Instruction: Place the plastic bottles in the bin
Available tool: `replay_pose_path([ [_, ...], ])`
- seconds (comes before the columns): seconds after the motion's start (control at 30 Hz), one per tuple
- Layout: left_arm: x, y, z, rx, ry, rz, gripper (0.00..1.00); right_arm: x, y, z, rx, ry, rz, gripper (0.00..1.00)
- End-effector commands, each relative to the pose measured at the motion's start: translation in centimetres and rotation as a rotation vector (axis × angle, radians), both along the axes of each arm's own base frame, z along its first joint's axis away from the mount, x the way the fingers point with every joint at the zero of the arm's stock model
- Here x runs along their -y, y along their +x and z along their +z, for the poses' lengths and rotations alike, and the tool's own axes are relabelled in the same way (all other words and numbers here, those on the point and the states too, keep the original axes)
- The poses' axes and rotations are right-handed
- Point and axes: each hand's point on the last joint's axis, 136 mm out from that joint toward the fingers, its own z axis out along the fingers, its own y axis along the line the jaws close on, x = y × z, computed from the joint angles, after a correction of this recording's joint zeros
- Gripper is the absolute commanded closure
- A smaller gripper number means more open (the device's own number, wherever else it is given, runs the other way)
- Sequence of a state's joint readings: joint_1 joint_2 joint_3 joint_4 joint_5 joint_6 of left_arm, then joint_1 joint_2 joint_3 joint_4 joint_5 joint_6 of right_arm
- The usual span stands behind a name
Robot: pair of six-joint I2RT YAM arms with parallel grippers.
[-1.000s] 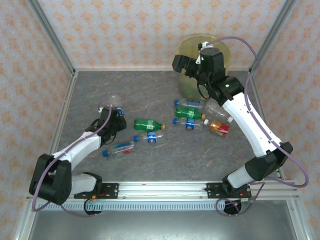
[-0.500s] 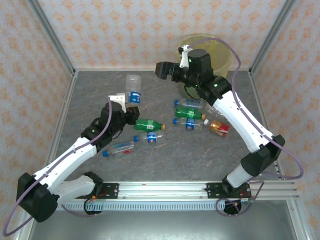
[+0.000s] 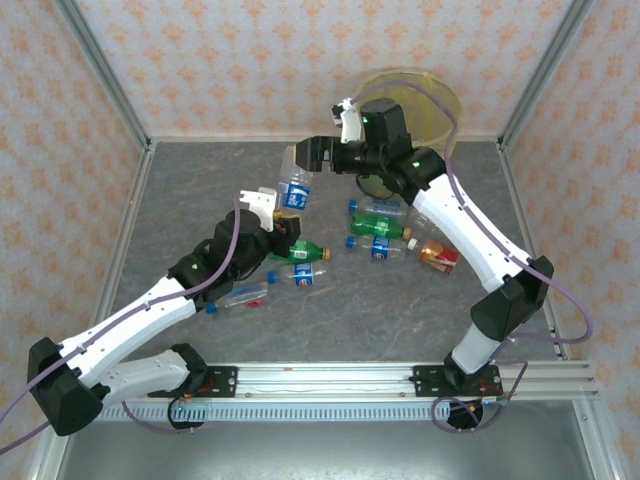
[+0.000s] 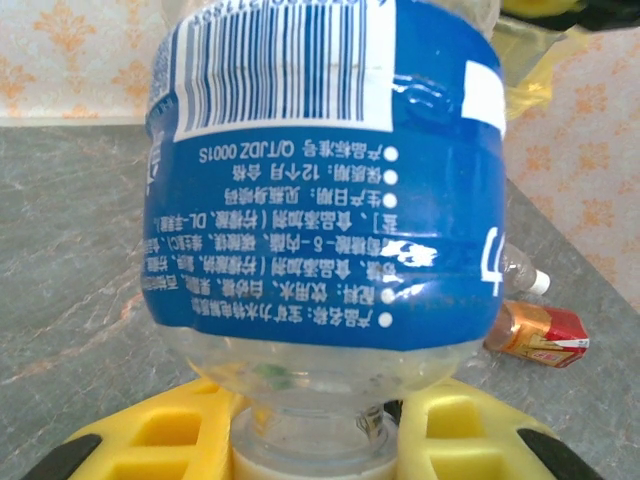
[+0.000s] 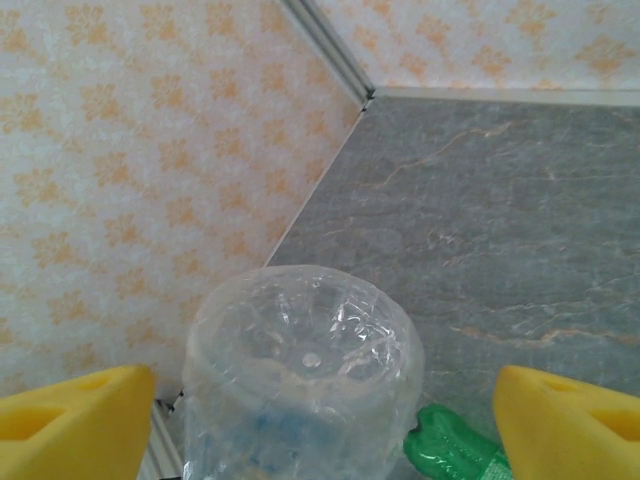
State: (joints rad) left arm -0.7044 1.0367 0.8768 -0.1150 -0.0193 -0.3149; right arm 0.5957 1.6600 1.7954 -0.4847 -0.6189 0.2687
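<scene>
Behind right arm (image 3: 470,225), bin (image 3: 436,104) stands partly hidden

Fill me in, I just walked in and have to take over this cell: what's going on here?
The left gripper is shut on the neck of a blue-labelled bottle, holding it up above the table. The right gripper is open, its jaws on either side of that bottle's base without touching it, which looks like a handover. The bin stands at the table's far edge. More bottles lie on the table, not yet binned.
</scene>
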Motion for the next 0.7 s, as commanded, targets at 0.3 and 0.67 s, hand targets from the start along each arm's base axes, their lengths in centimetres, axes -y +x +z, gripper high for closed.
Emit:
replay_pose_path([
  [0.3, 1.1, 0.1, 2.5, 0.067, 0.009, -0.008, 0.79, -2.4, -1.9, -0.5, -0.066, 0.028, 0.123, 0.28],
  [0.67, 0.5, 0.1, 2.8, 0.065, 0.007, 0.025, 0.46, -1.2, -1.2, 2.2, 0.014, 0.045, 0.047, 0.44],
])
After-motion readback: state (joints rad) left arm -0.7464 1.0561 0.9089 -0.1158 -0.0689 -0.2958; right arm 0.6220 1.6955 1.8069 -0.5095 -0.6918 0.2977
